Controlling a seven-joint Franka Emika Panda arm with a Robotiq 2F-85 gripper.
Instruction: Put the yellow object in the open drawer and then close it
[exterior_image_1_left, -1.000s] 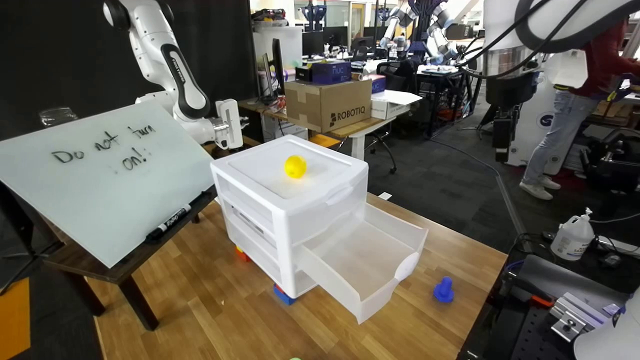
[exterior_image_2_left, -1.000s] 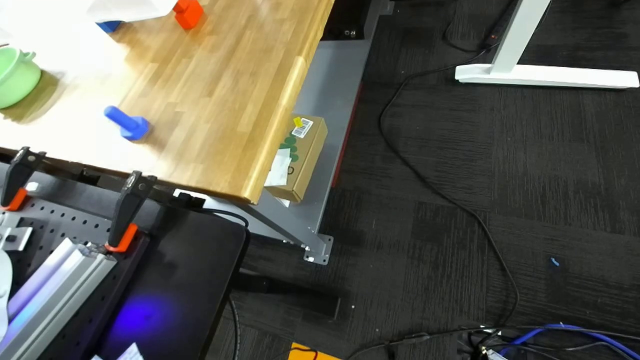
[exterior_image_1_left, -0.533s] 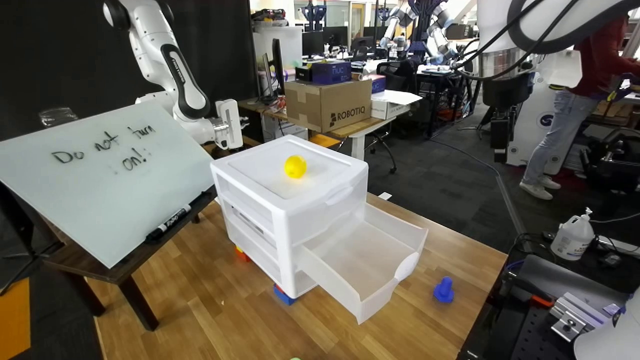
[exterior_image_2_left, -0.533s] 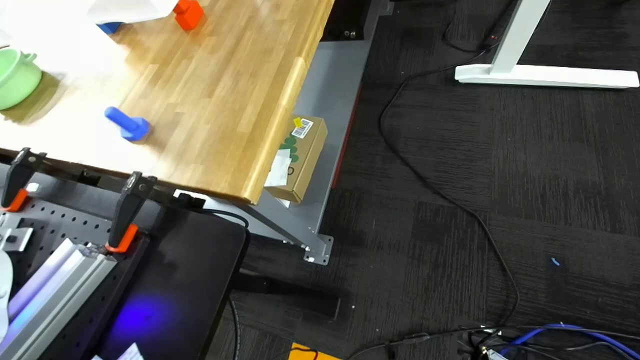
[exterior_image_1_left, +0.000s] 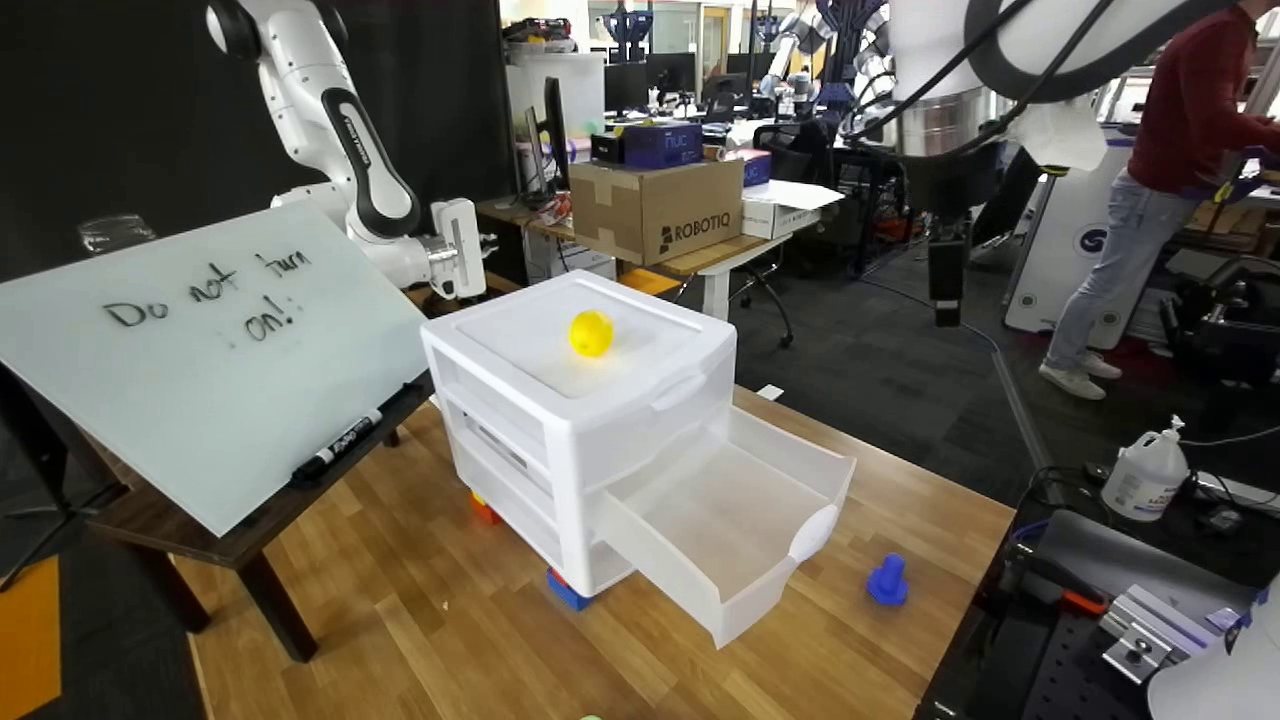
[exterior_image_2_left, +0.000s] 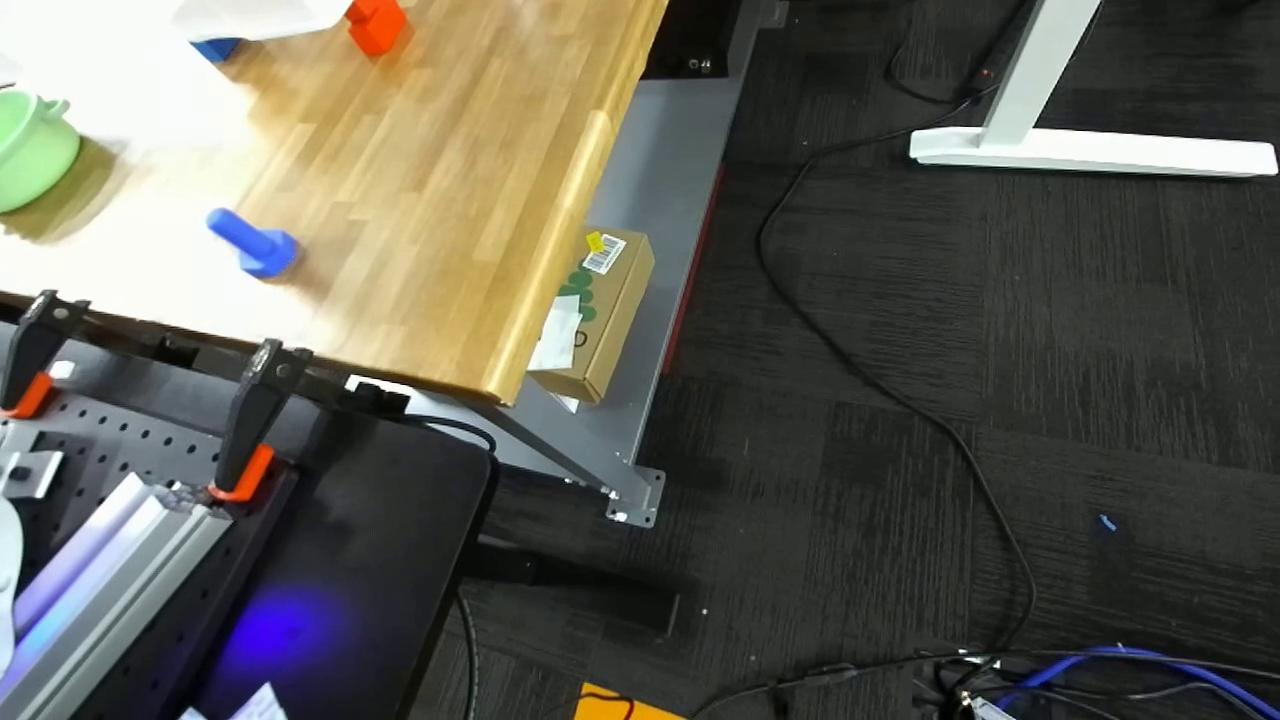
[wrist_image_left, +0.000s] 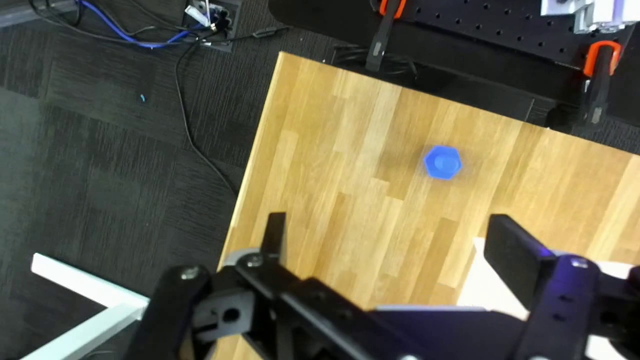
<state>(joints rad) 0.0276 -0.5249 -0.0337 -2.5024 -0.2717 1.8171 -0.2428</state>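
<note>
1. Wrist view: we see the gripper with its jaws spread wide and nothing held between them. Past the gap lies the table, with the peg on it, out in front of the unit and beyond the drawer; we take the peg to be no part of our job.

2. In an exterior view we find the ball, the yellow thing we are to put away. It rests on top of the unit, well in from the edges, and nothing grips it.

3. There too, the gripper hangs in the air well apart from the unit, off toward the side where the drawer comes out. We can make out nothing that it touches.

4. Done: none of the moving, as we judge it. What helps us is that the drawer, the unit's middle one, already stands far out from the unit's front, so we need not pull it. The ball is not in it.

5. Left: all of the task's own steps. We must get over the top of the unit, take the ball, bring it past the unit's front, let it down into the drawer, release it, and push the drawer home into the unit.

6. We would call this the approach, with the pick, the drop and the closing push all to come.
</note>
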